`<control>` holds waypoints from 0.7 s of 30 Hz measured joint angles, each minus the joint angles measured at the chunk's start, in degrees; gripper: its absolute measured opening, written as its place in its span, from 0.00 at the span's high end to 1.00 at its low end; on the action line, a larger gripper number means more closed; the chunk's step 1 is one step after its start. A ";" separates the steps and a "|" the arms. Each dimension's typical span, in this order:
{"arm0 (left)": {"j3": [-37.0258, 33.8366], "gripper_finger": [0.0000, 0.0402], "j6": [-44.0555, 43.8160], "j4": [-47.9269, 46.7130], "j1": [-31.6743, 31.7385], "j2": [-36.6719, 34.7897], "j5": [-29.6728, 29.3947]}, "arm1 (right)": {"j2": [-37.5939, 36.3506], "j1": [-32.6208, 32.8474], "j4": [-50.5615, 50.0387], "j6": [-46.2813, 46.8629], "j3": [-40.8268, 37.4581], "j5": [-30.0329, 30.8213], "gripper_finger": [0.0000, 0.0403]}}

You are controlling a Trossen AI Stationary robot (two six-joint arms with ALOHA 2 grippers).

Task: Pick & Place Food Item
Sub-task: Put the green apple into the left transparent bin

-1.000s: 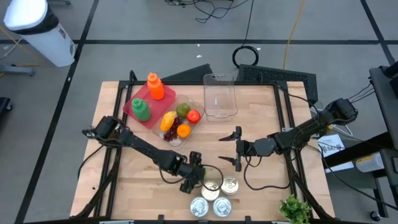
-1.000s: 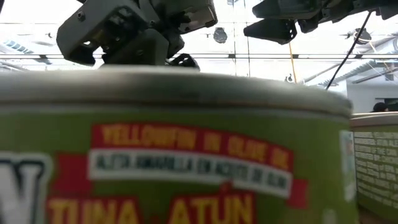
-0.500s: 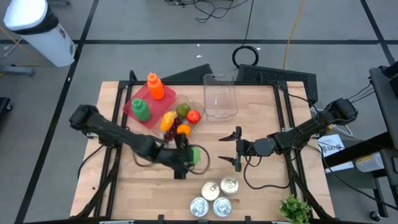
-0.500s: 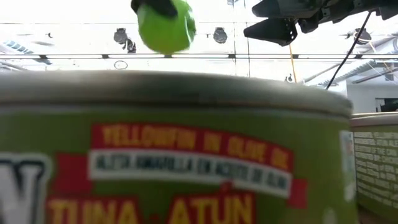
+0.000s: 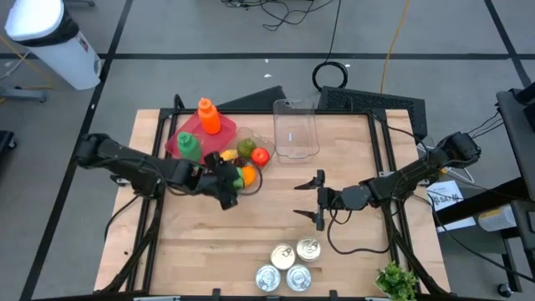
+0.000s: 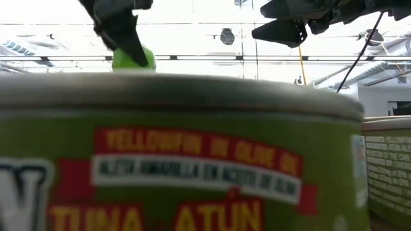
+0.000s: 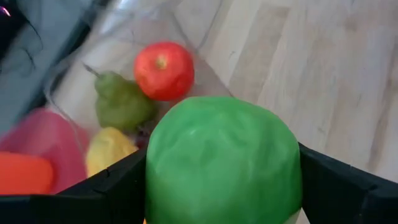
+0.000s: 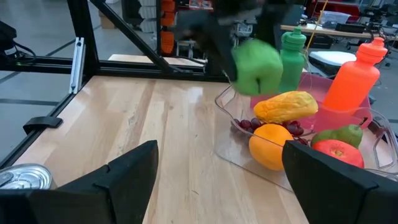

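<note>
A round green food item [image 7: 222, 155] sits between the fingers of my left gripper [image 5: 227, 182]. It hangs at the near edge of the clear fruit tray [image 8: 231, 149], as the right wrist view also shows of the green item [image 8: 256, 65]. In the tray lie a red fruit [image 7: 164, 70], a green pear [image 7: 122, 102], a yellow fruit [image 8: 286, 106], an orange [image 8: 270, 146] and grapes. My right gripper [image 5: 318, 199] stands open and level right of the table's middle, with nothing between its fingers. My left gripper pinches the green item between its two fingers, one finger [image 7: 102, 190] on each of two opposite sides [image 7: 155, 168]. The fingers slant down from the table's left. The item is lifted clear of the table.
A pink tray [image 5: 177, 142] at the far left holds a green bottle [image 5: 190, 148] and an orange bottle [image 5: 208, 116]. An empty clear container [image 5: 296, 130] stands at the far middle. Several cans [image 5: 288, 263] sit at the near edge, leafy greens [image 5: 397, 280] at the near right corner.
My left gripper has risen from beside the cans at the near edge and gone toward the table's far left, rolling its wrist, up to the fruit tray. The green item has gone with it, lifted clear of the table.
</note>
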 joint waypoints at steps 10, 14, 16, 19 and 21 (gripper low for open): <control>-13.36 0.18 1.16 18.07 8.13 -1.46 12.49 | 0.00 0.00 0.15 -0.17 0.00 0.04 0.20; -15.28 0.18 0.58 19.26 9.17 -1.44 14.57 | 0.00 0.00 0.15 -0.20 0.00 0.14 0.20; -15.90 0.17 0.12 19.15 9.50 -1.46 15.72 | 0.00 0.00 0.15 -0.20 0.00 0.19 0.20; -16.52 0.14 -0.60 18.91 9.76 -1.44 16.41 | 0.00 0.00 0.15 -0.20 0.00 0.20 0.20; -16.52 0.11 -0.59 19.02 9.76 -1.44 16.45 | 0.00 0.00 0.15 -0.20 0.00 0.22 0.20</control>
